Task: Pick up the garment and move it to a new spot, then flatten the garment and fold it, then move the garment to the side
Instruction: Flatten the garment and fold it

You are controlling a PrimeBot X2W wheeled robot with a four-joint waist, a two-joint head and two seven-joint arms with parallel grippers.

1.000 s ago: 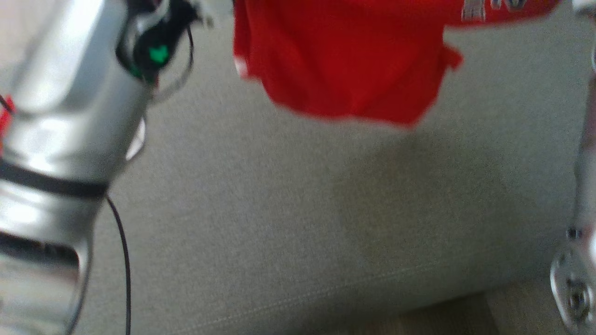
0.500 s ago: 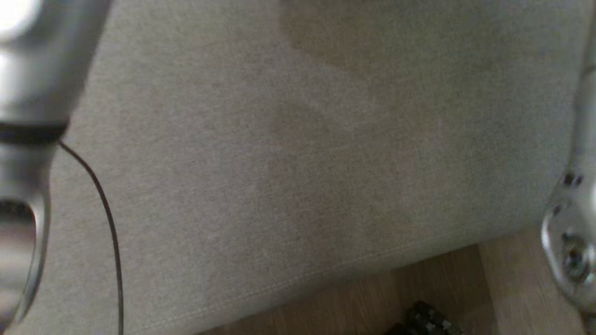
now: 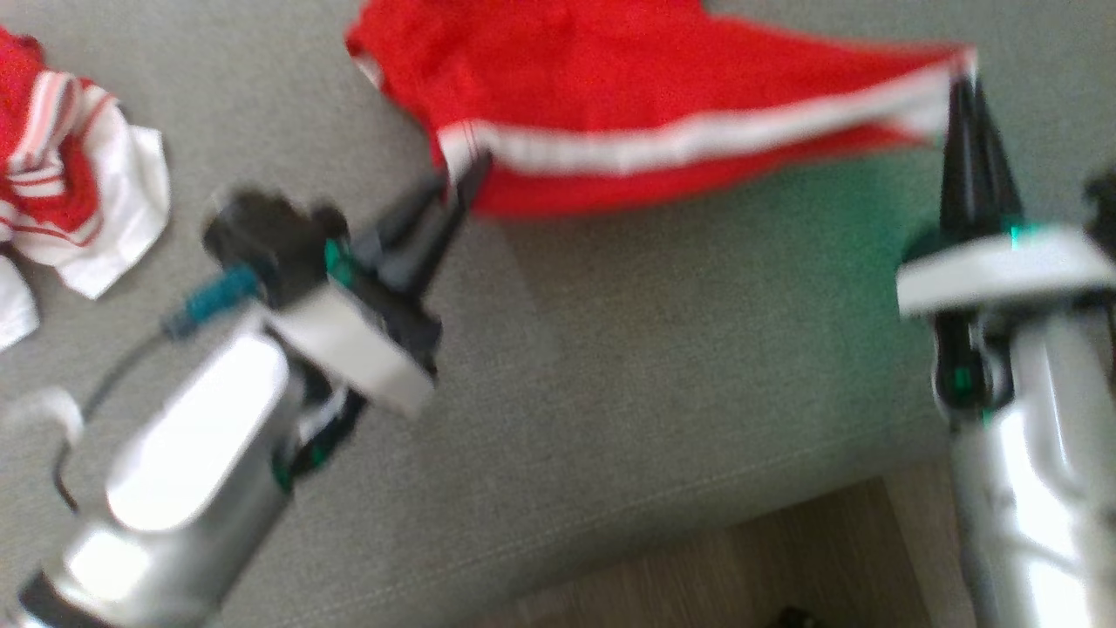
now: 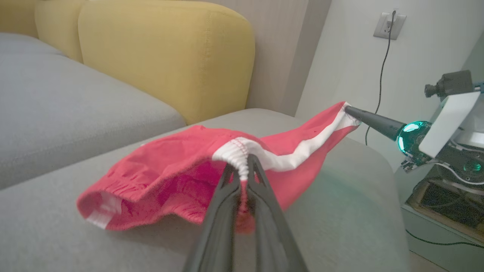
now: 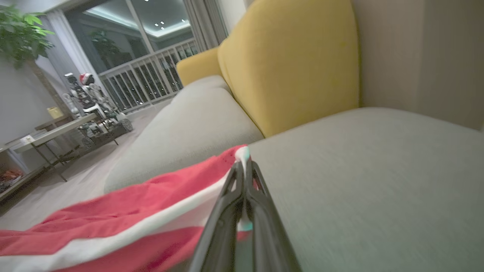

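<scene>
A red garment (image 3: 610, 87) with a white stripe is stretched just above the grey sofa seat (image 3: 610, 349) between my two grippers. My left gripper (image 3: 462, 174) is shut on its left end at the white band; in the left wrist view the garment (image 4: 170, 177) bunches between the closed left gripper (image 4: 244, 172). My right gripper (image 3: 959, 83) is shut on the right end of the stripe; in the right wrist view the garment (image 5: 113, 223) runs leftward from the closed right gripper (image 5: 245, 170). The garment's far side rests on the seat.
A crumpled red-and-white cloth (image 3: 61, 192) lies on the seat at the far left. Yellow back cushions (image 4: 159, 49) stand behind the seat. The sofa's front edge and wooden floor (image 3: 741, 567) show at the bottom. A wall socket with a cable (image 4: 389, 26) is beyond the sofa's end.
The head camera has stayed nearly still between frames. The garment hung high a second ago; it is held low over the seat now, stretched between both grippers.
</scene>
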